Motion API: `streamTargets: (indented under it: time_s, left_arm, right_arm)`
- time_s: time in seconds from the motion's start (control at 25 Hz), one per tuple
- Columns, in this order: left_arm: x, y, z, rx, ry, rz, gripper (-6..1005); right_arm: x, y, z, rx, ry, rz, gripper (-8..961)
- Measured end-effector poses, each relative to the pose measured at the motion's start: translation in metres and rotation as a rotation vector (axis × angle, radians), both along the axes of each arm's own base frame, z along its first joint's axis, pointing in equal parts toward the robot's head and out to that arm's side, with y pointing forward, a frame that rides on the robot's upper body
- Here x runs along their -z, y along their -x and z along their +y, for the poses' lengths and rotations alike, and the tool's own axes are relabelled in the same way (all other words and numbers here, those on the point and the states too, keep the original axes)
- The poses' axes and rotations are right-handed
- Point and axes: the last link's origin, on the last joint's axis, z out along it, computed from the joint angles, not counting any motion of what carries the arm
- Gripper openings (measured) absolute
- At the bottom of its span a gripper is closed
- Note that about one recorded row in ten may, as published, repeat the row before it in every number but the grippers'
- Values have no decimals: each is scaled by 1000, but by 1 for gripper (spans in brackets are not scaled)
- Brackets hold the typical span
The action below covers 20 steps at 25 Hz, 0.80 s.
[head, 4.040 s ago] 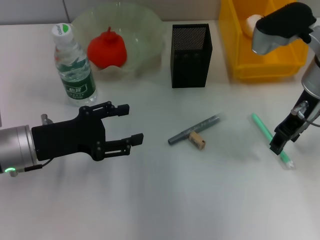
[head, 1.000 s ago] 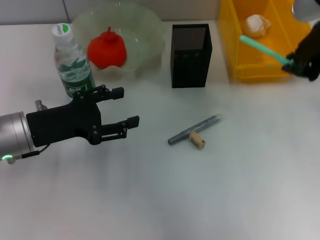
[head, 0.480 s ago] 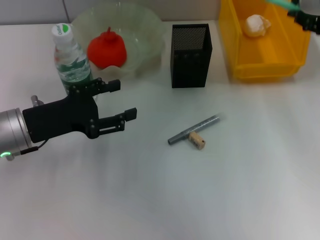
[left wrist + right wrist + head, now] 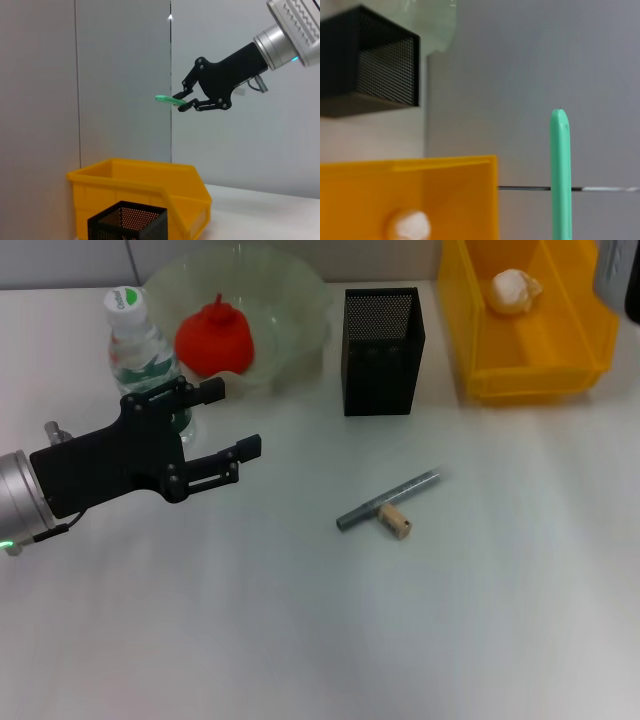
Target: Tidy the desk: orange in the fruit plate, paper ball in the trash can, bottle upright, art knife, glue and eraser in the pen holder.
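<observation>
**A:** Where's the green stick sitting right now?

**B:** I'm seeing it pinched at one end in the right gripper, which I'm holding high above the yellow trash can, up and to the side of the pen holder. I'm taking it for the glue or the knife; I can't tell which from here. The jaws are closed tight on it.

**A:** So what am I ticking off as finished?

**B:** I'm counting three. The orange is lying in the fruit plate, left of the pen holder. The paper ball is resting inside the trash can, right of the holder. The bottle is standing upright, far left of the holder.

**A:** And what's left?

**B:** I'm judging the pen holder part as the remainder. The grey stick and the eraser are lying touching each other on the desk, in front of the holder.

**A:** Left arm?

**B:** I'm keeping the left gripper hovering wide open and empty, just in front of the bottle, well left of the holder.
</observation>
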Motion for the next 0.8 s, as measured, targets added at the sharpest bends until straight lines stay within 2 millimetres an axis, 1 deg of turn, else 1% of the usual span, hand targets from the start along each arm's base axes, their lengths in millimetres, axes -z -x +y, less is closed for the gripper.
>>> streamTargets:
  time_s: [0.04,0.08,0.12,0.16,0.32,0.36,0.4,0.44,0.48,0.6,0.64,0.68,0.8]
  left_arm:
    - [-1,1,-1,5,-23,-2,796]
    - [-1,1,-1,5,-23,-2,796]
    - [-1,2,-2,6,-29,-1,796]
    - [-1,2,-2,6,-29,-1,796]
    - [-1,5,-4,14,-58,8,796]
    - [-1,6,-5,15,-66,9,796]
    - [-2,7,-5,15,-73,8,796]
    - [-2,8,-6,18,-87,8,796]
    - [-2,8,-6,18,-87,8,796]
    - [-2,8,-7,21,-98,6,796]
    - [0,9,-8,23,-111,3,796]
    - [0,9,-8,23,-111,3,796]
    - [1,12,-10,17,-134,2,796]
  right_arm:
    - [5,-4,1,-75,-21,-56,152]
    - [5,-4,1,-75,-21,-56,152]
    - [12,-9,0,-162,-43,-126,152]
    - [12,-9,0,-162,-43,-126,152]
    - [29,-16,-3,-304,-82,-242,152]
    - [29,-16,-3,-304,-82,-242,152]
    - [32,-18,-3,-331,-89,-274,152]
    - [39,-24,-2,-392,-110,-356,153]
    - [39,-24,-2,-392,-110,-356,153]
    - [47,-30,1,-498,-167,-477,153]
    - [52,-30,4,-564,-206,-548,153]
    - [52,-30,4,-564,-206,-548,153]
    - [56,-29,7,-636,-242,-647,152]
